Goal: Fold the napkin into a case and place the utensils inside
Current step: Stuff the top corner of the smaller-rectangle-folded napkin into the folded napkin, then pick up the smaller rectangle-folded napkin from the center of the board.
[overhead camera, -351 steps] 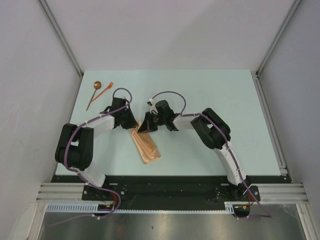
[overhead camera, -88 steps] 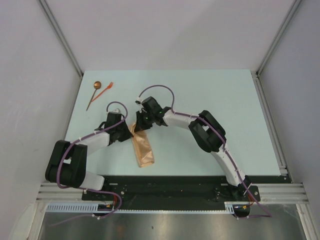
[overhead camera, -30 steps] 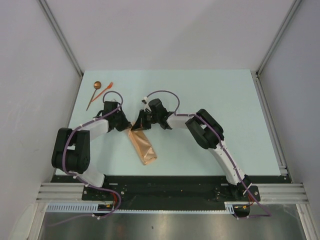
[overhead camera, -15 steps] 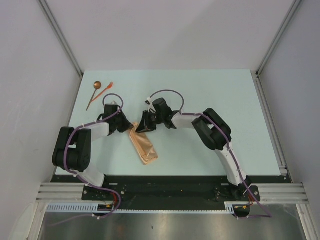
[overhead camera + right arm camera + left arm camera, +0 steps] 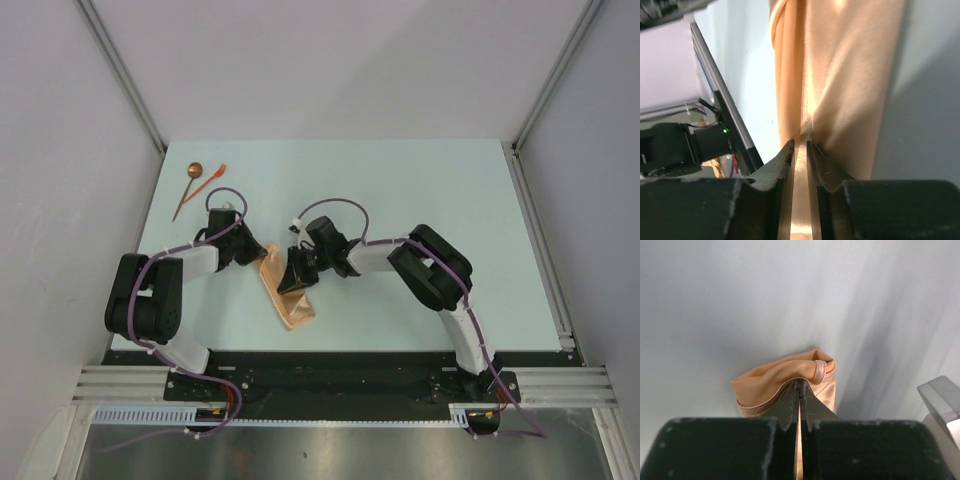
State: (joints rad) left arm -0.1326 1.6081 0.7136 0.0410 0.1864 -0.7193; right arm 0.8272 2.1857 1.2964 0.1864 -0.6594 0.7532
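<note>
The tan-orange napkin (image 5: pixel 293 308) lies folded into a narrow case in front of the arms, its long axis running from far to near. My left gripper (image 5: pixel 260 252) is shut on the case's far left corner; in the left wrist view the cloth (image 5: pixel 782 382) bunches at the gripper (image 5: pixel 800 386). My right gripper (image 5: pixel 297 282) hangs low over the middle of the case. Its jaws stand a narrow gap apart, tips (image 5: pixel 800 143) touching the cloth (image 5: pixel 850 75). The utensils lie at the far left: a dark-handled spoon (image 5: pixel 187 192) and an orange-red fork (image 5: pixel 211 181).
A black rail (image 5: pixel 330 365) with both arm bases runs along the table's near edge. Grey walls close the left, right and far sides. An aluminium strip (image 5: pixel 541 245) borders the table on the right.
My right gripper has let go of the case's far end, moved nearer to its middle, and its jaws have parted slightly. The left gripper has closed on the corner.
</note>
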